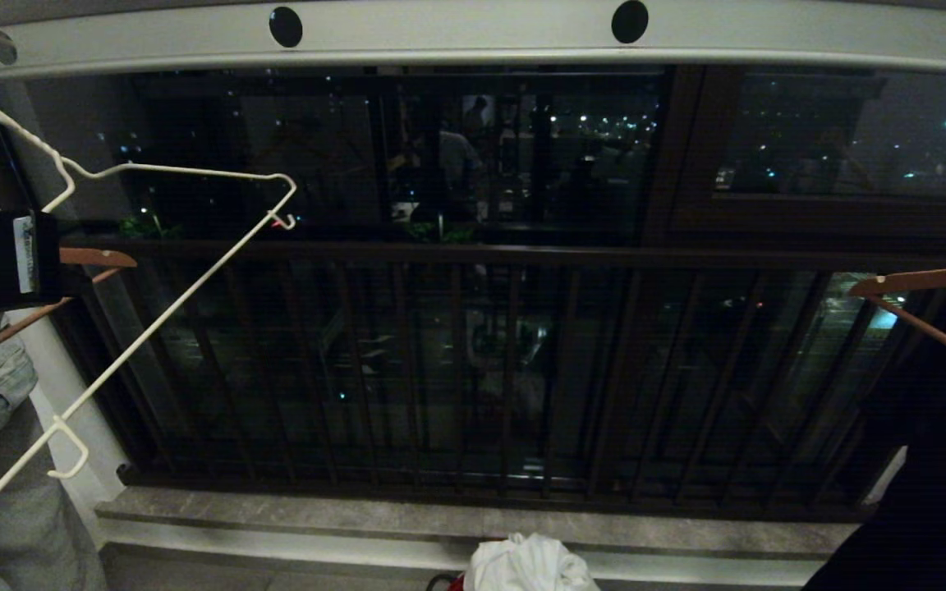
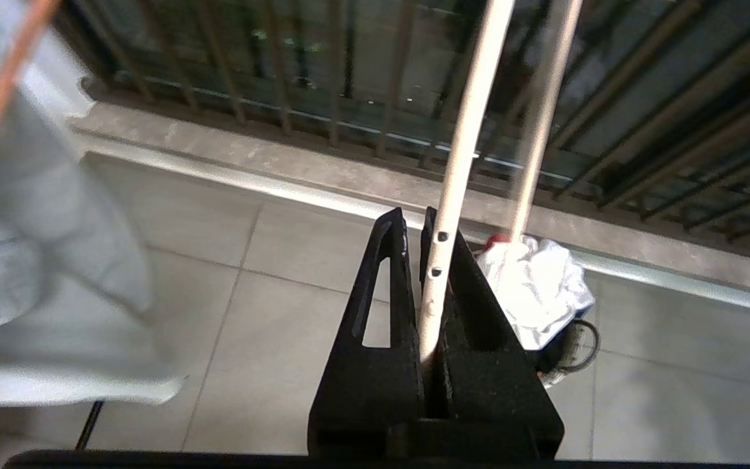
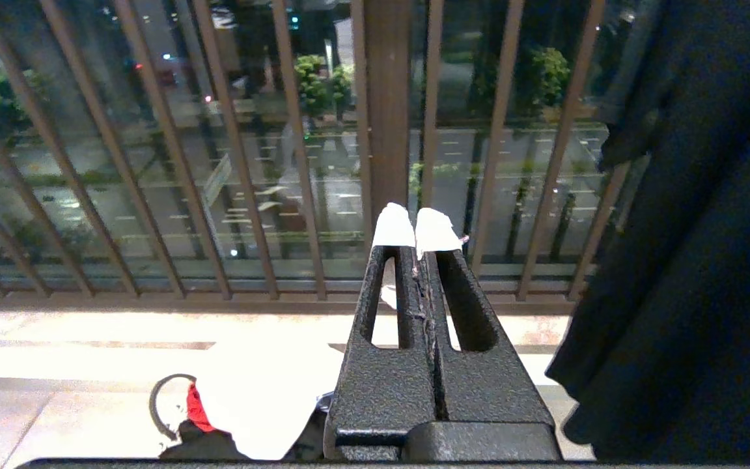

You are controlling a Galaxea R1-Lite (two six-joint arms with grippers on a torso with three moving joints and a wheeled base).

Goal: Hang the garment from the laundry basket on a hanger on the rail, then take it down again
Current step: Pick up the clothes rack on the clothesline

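The garment (image 2: 534, 286) is lying bundled in the laundry basket (image 2: 570, 352) on the floor tiles just inside the balcony railing (image 1: 473, 361), white cloth heaped over the rim, and nothing is touching it. I am gripping the hanger (image 1: 153, 287) instead: my left gripper (image 2: 428, 228) is clamped on one of its thin white wire bars, the jaws pinched tight around it, while its hook is sitting over the rail (image 1: 473, 33) at the far left end and the frame is swinging out at a slant. To do this step well, I judge I should be lifting the hook clear of the rail before drawing away, keeping the wire square in my jaws so it is not twisting, and steering clear of the denim garment (image 1: 5, 460) and the wooden hangers (image 1: 95, 258) hanging close beside it. My right gripper (image 3: 414, 228) is waiting low near the basket, jaws closed on nothing.
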